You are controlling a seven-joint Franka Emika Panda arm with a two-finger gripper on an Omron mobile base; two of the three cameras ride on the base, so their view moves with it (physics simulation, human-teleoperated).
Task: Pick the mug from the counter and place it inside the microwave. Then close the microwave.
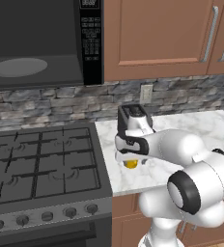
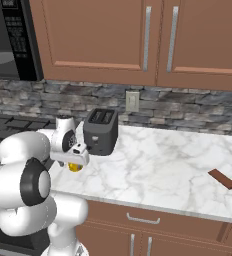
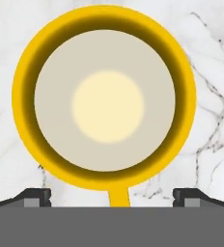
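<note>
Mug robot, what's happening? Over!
Gripper open, right above mug. Mug upright on counter, not grabbed. Microwave shut. Toaster close behind.

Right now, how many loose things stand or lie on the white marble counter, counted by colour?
Yellow: 1, the mug, under the open gripper.
Dark grey: 1, the toaster.
Brown: 1, a flat bar near the counter edge.
Total: 3.

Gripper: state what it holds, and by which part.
Nothing. The gripper is open above the mug, which sits on the counter.
</note>
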